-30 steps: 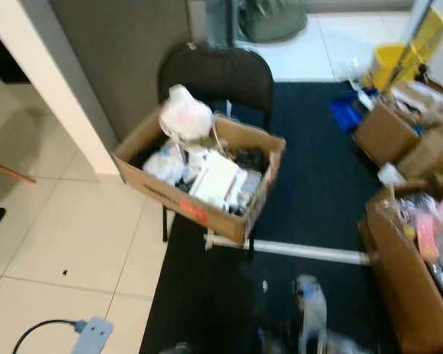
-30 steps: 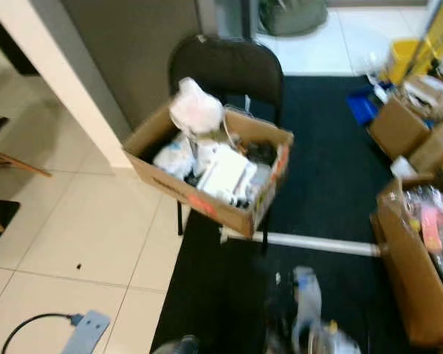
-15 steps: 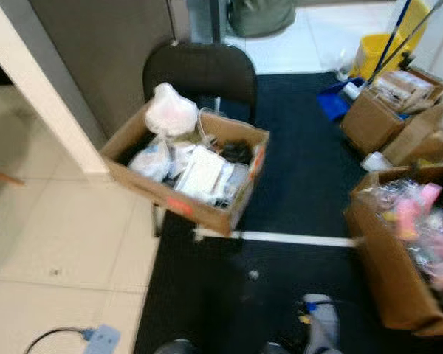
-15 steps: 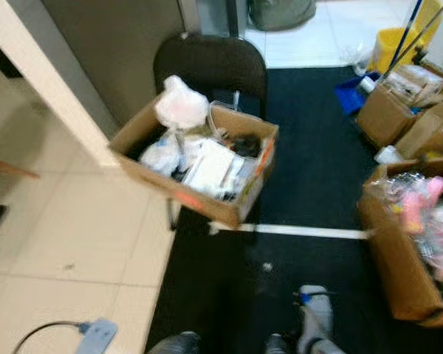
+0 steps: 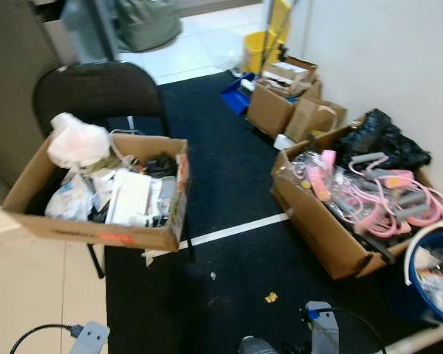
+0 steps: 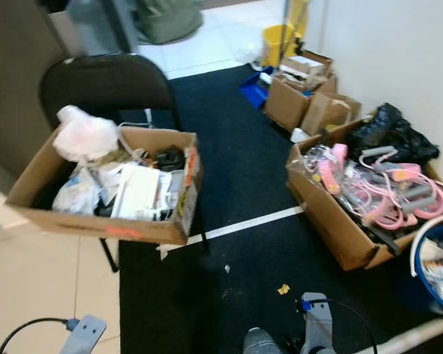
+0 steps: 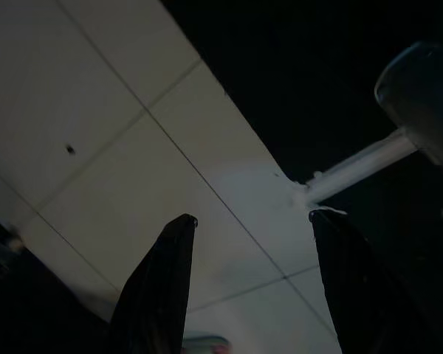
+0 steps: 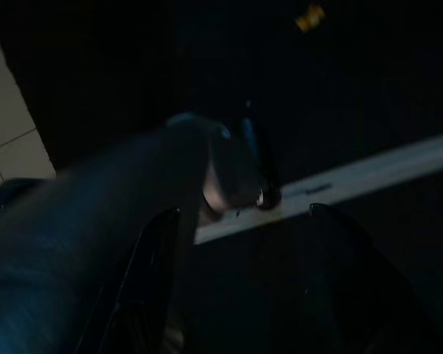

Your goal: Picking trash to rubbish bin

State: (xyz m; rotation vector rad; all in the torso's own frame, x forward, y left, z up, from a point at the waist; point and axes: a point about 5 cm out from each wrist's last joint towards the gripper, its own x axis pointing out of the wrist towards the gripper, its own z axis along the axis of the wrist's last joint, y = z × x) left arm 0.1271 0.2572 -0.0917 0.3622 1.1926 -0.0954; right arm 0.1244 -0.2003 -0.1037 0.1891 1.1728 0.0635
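Two cardboard boxes dominate the left eye view. The nearer-left cardboard box (image 5: 96, 236) sits on a black folding chair (image 5: 96, 88), stuffed with white bags and packaging (image 5: 77, 144). Across the black carpet (image 5: 221, 169), by the wall, an open box (image 5: 321, 228) holds pink and grey tubing (image 5: 376, 199) with a black bag (image 5: 384, 140) at its back. A white tape line (image 5: 236, 228) runs between the two. Small yellow scrap (image 5: 271, 297) lies on the carpet near the bottom edge, apart from both boxes. Blue bin (image 5: 435, 273) with a white rim at far right, paper inside. More small boxes (image 5: 280, 103) and a yellow mop bucket (image 5: 258, 48) further back. Grey part of the robot's left arm with cable above the tile floor (image 5: 29, 287), bottom left.

Right eye view: same scene. The yellow scrap sits just ahead of the robot's grey foot (image 6: 317, 324).

Left wrist view: left gripper (image 7: 247, 243) hangs above pale tile at the carpet edge, its two black fingers (image 7: 162, 287) spread wide, nothing between them.

Right wrist view: very dark. Right gripper (image 8: 240, 243) over black carpet, fingers (image 8: 144, 287) apart and empty; a silvery limb part crosses in front. White tape line below, the yellow scrap well beyond it.
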